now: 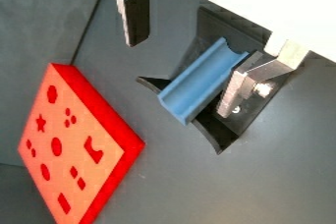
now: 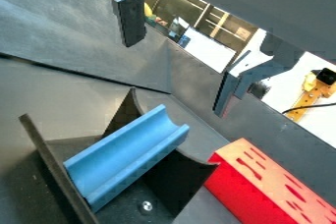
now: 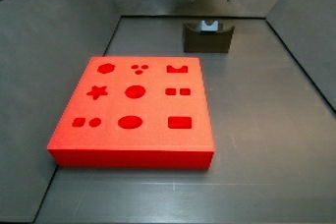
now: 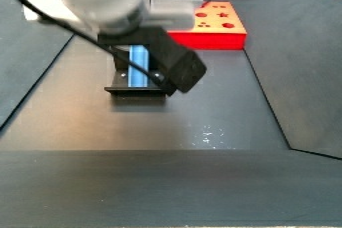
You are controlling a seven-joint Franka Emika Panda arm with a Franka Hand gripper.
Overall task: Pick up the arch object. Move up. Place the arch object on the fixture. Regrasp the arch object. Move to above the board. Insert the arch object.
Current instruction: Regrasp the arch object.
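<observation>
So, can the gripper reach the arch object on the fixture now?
Probably yes. The gripper hangs open above the arch object, which lies uncovered on the fixture, with nothing between them.

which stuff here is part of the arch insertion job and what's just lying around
Part of the job:
- arch object, resting on the fixture
- board, red, on the floor
- gripper, open, above the arch object

Lying about:
- nothing else visible on the floor
</observation>
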